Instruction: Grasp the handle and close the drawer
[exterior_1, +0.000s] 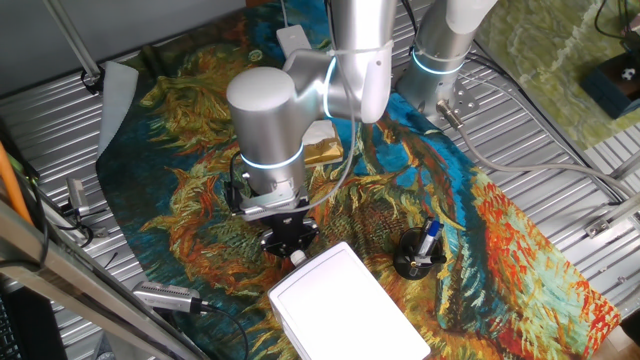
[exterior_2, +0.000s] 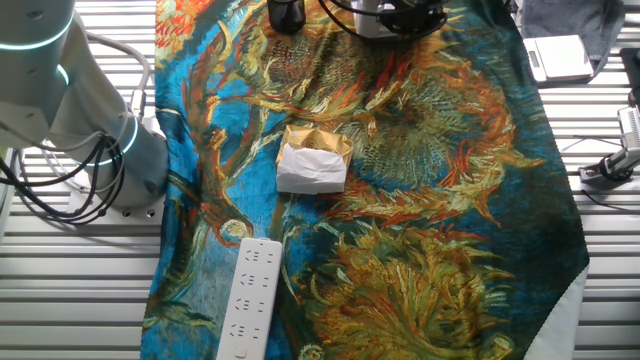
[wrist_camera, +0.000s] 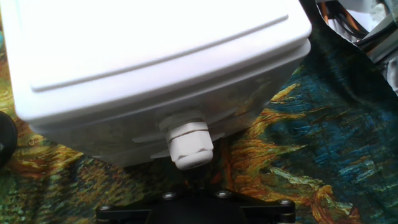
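The white box (exterior_1: 345, 305) stands at the table's near edge, and its smooth top fills the hand view (wrist_camera: 155, 37). The drawer (wrist_camera: 261, 93) shows as the lower white band of the box front, about flush with the box. The handle (wrist_camera: 188, 144), a small white knob, sticks out of the drawer front towards the camera; it also shows in one fixed view (exterior_1: 297, 258). My black gripper (exterior_1: 290, 240) hangs right at the handle. In the hand view only its black body shows along the bottom edge, and the fingers are hidden.
A gold-and-white wrapped block (exterior_2: 312, 160) lies mid-cloth behind the arm. A black cup with a blue pen (exterior_1: 420, 250) stands right of the box. A white power strip (exterior_2: 250, 300) lies at the cloth's edge. A second arm base (exterior_1: 440, 60) stands at the back.
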